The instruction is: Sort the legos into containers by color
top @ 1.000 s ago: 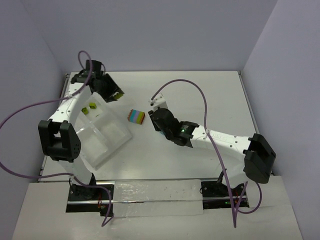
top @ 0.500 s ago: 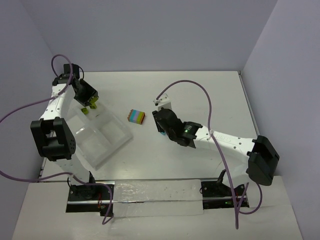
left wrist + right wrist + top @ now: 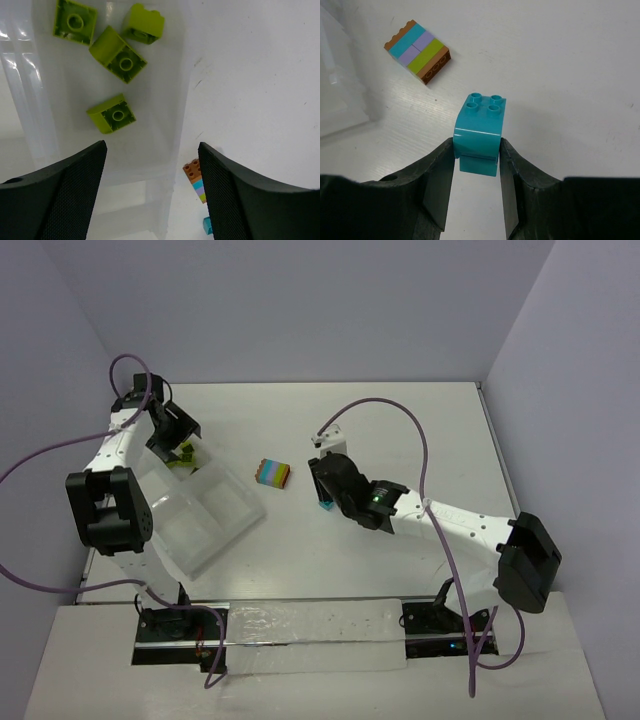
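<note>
The left claw (image 3: pixel 151 150) hangs wide apart over the clear plastic tray (image 3: pixel 155 100). Four lime green bricks (image 3: pixel 112 114) lie in one box of it. The right claw (image 3: pixel 477 150) is clamped on a teal brick (image 3: pixel 480 125) above the white counter (image 3: pixel 560 75), near a striped stack of bricks (image 3: pixel 417 52).

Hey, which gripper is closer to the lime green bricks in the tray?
Left. The left gripper hangs open just over the lime green bricks in their tray compartment; the right gripper, shut on a teal brick, is off over the table beyond the multicoloured stack.
</note>
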